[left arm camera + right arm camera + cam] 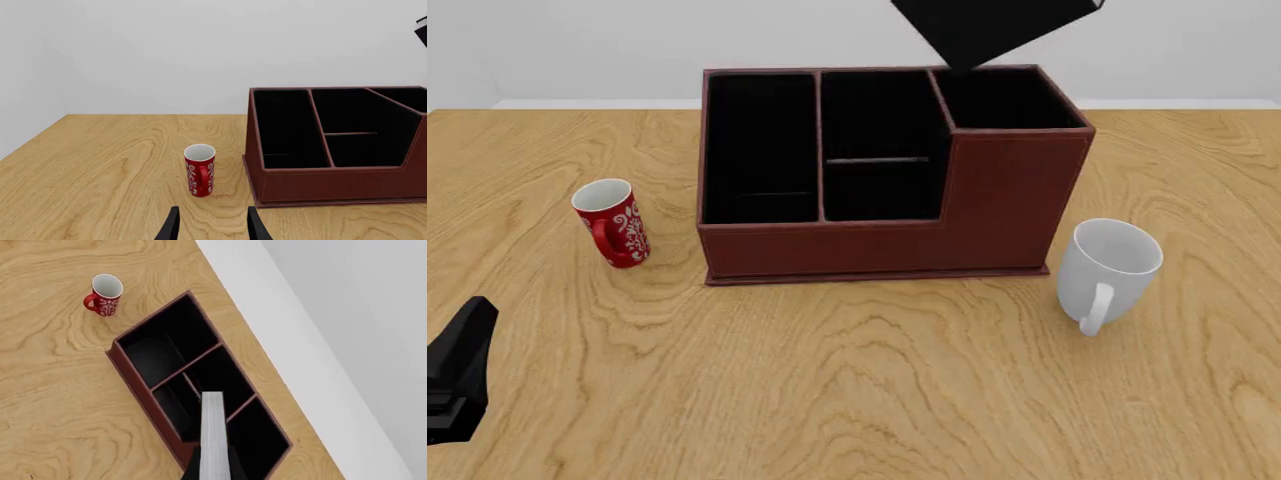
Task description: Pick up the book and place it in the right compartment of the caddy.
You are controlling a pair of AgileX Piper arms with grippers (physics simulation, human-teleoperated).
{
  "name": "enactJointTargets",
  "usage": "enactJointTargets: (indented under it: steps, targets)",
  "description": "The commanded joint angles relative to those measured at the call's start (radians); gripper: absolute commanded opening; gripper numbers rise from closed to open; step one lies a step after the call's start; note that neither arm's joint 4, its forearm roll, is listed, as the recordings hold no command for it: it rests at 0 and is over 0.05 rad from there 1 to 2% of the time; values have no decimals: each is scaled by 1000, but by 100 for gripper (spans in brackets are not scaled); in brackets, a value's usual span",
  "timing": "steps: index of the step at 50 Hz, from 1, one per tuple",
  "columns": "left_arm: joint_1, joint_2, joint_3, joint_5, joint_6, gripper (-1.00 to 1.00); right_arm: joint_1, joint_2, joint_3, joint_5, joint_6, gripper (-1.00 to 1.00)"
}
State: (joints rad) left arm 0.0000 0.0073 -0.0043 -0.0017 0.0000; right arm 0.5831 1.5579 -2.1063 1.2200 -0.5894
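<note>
Left arm (457,375): dark casing low at the left edge of the front view, over the near table; its gripper (211,225) shows in the left wrist view with two dark fingers (171,226) spread apart and nothing between them. Red mug (610,221): white-patterned, upright on the wooden table (854,380), left of the caddy and apart from it. Caddy (881,245): reddish-brown box near the table's middle, three black-lined sections; long narrow one on the left, shelf-divided one in the middle, taller right compartment (1008,100) at the right end. Book (988,28): black, tilted, in the air above the rear of the right compartment, its lowest corner just over the rim, upper part cut off by the frame; in the right wrist view its white page edge (213,435) runs over the caddy. Right gripper: dark fingers (191,469) pinching the book's near end. White mug (1108,268): upright, right of the caddy, handle toward the viewer.
</note>
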Motion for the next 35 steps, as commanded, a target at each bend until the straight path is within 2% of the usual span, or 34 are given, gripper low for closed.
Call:
enactJointTargets:
  steps: [1, 10, 12, 15, 16, 18, 28, 30, 31, 34, 35]
  targets:
    - [0, 0, 0, 0, 0, 100, -31, 39, -63, 0, 19, -100]
    - [0, 0, 0, 0, 0, 100, -56, 67, -101, 0, 15, -100]
    - [0, 0, 0, 0, 0, 100, -63, 83, -125, 0, 29, -100]
    - [0, 0, 0, 0, 0, 100, -70, 93, -134, 0, 28, -100]
    - [0, 0, 0, 0, 0, 100, -82, 99, -130, 0, 11, -100]
    - [0, 0, 0, 0, 0, 100, -81, 106, -145, 0, 24, -100]
    - [0, 0, 0, 0, 0, 100, -128, 146, -179, 0, 7, -100]
    - [0, 0, 0, 0, 0, 100, -138, 154, -190, 0, 11, -100]
    - [0, 0, 0, 0, 0, 100, -122, 149, -194, 0, 41, -100]
    - [0, 0, 0, 0, 0, 100, -138, 157, -191, 0, 21, -100]
    - [0, 0, 0, 0, 0, 100, -128, 154, -185, 0, 42, -100]
